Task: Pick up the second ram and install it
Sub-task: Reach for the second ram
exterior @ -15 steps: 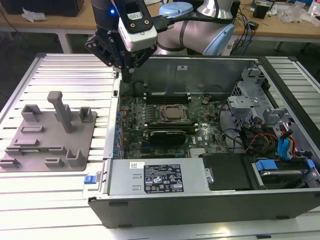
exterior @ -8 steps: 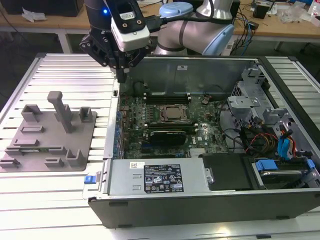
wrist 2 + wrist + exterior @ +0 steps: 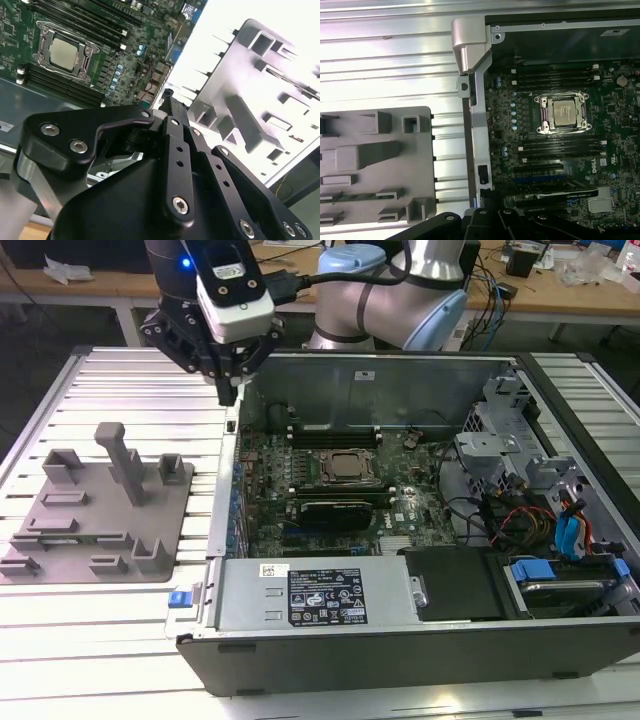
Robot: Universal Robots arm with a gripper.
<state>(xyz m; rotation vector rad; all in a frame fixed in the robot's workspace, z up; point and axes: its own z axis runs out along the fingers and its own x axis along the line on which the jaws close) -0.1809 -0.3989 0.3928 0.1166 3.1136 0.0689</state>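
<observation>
One claw (image 3: 232, 392), clenched empty, hovering between grey fixture (image 3: 100, 515) and computer case (image 3: 400, 660); second ram (image 3: 350, 196) lies in fixture. Pickup pending, likely needing lengthwise alignment.

A robotics lab, plainly: a robot arm (image 3: 420, 300) reached over a slotted aluminium table (image 3: 90, 660), an opened desktop computer case (image 3: 420, 655) sat beside a grey fixture plate (image 3: 160, 530), and wooden workbenches (image 3: 585, 295) behind carried loose cables (image 3: 497, 295).

Printed label (image 3: 327, 598) on power supply (image 3: 240, 600), nothing legible
</observation>
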